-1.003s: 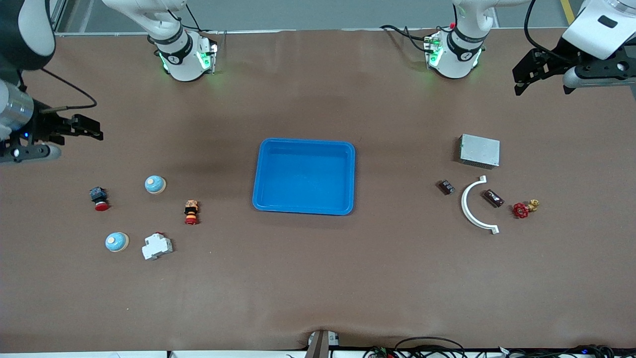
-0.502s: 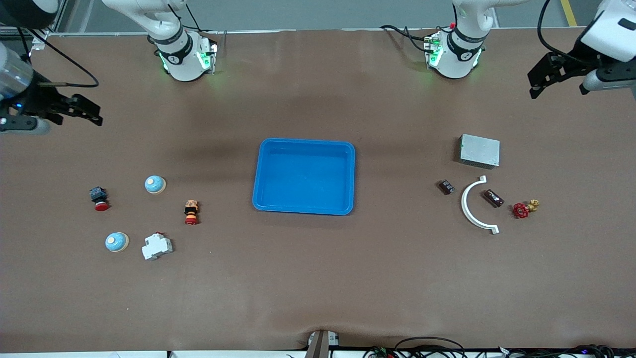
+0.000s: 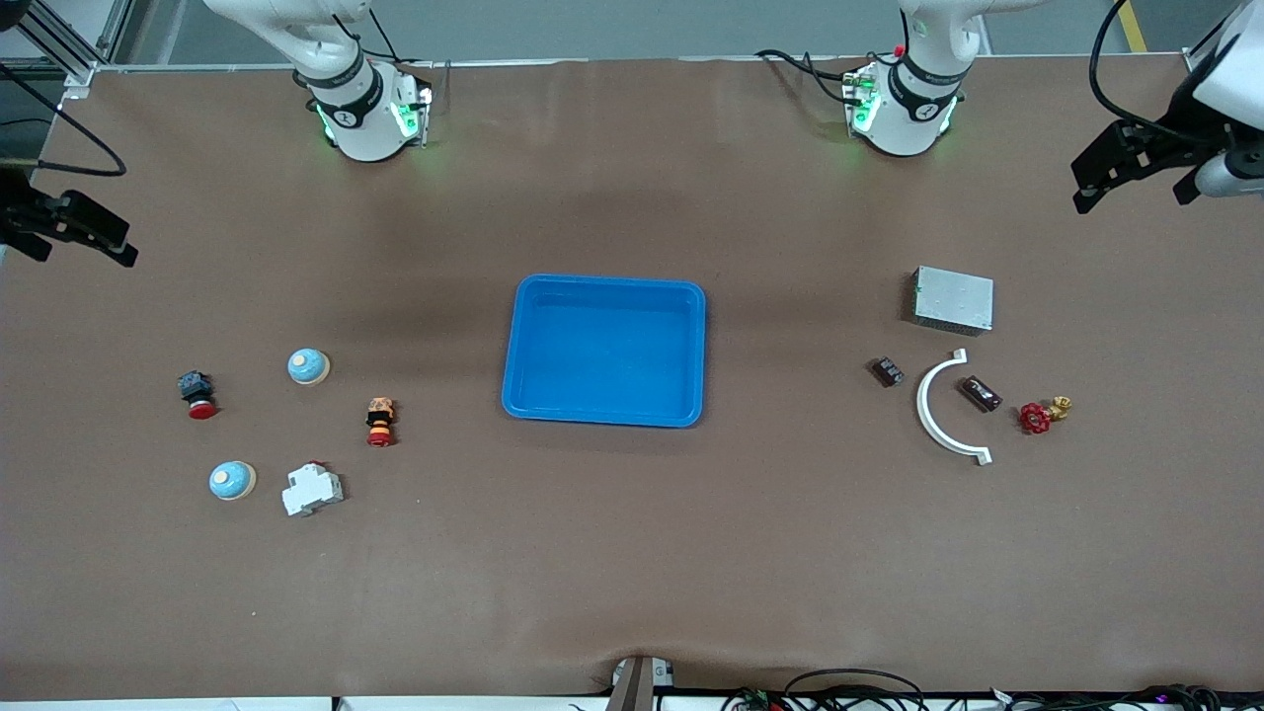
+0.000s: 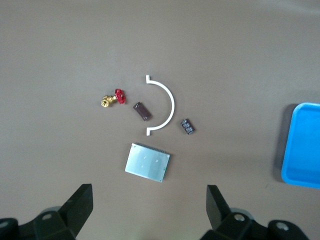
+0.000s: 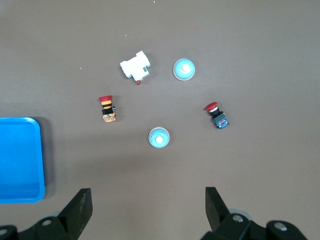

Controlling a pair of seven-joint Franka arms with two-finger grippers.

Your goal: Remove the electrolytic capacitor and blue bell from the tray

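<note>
Tray bare, both my grippers parked high and empty.

Two blue bells (image 3: 232, 481) lay toward my right arm's end; a capacitor (image 3: 982, 394) sat toward my left arm's end; the tray (image 3: 604, 351) between them held nothing, so I judged the job done. My left gripper (image 3: 1136, 168) and right gripper (image 3: 69, 229) hung spread wide over the table's ends, out of the way.
</note>
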